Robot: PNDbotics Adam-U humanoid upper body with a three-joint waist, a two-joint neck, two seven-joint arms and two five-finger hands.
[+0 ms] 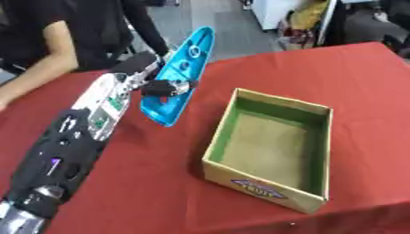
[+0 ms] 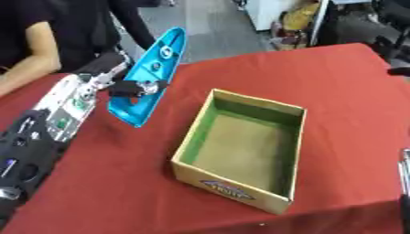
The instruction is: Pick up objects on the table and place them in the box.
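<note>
The left hand (image 1: 164,86) is clutching the blue toy boat (image 1: 179,75) aloft, fingers wrapped around it, needing to swing rightward over the open box (image 1: 320,109).

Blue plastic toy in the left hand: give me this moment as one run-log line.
left hand: shut on blue plastic toy, lifted off red table | cardboard box: empty | right hand: open, partly visible

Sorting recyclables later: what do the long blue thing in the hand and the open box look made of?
The long blue boat-shaped object, held in the left hand, looks like moulded plastic: uniform colour, smooth sheen, round holes. The open tan box looks like cardboard: matte brown walls, thin edges, green lining, printed label.
</note>
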